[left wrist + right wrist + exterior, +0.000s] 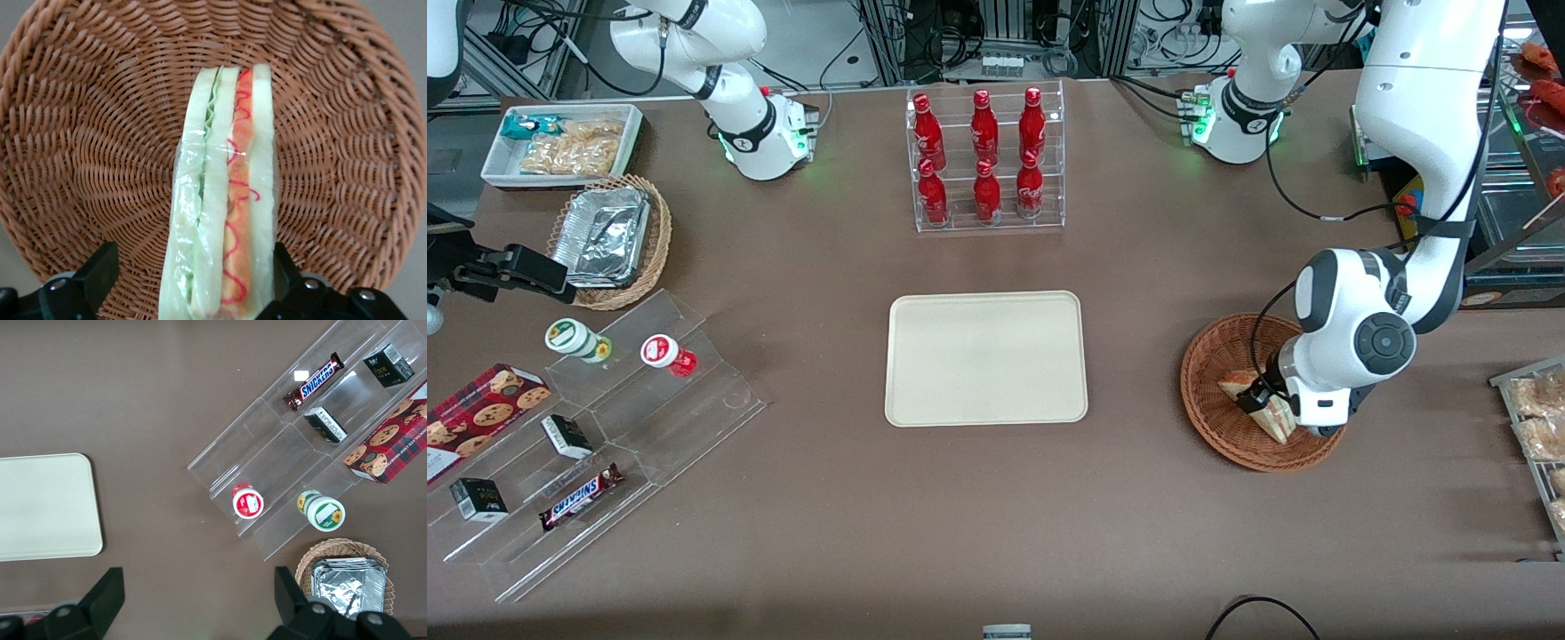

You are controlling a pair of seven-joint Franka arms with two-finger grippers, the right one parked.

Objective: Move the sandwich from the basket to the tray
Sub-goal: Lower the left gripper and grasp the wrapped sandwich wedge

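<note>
Straddling the wrapped wedge sandwich (223, 200), open hand (190, 270), round woven wicker basket (87, 133).

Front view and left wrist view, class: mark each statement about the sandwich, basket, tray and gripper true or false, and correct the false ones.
1. The sandwich lies in the basket. True.
2. The tray already holds a sandwich. False: its surface is bare.
3. The gripper is open, one finger on each side of the sandwich. True.
4. The gripper hovers above the tray. False: it is down in the basket, at the sandwich.
5. The basket is nearer the working arm's end of the table than the tray. True.
6. The bottle rack holds green bottles. False: they are red.
</note>
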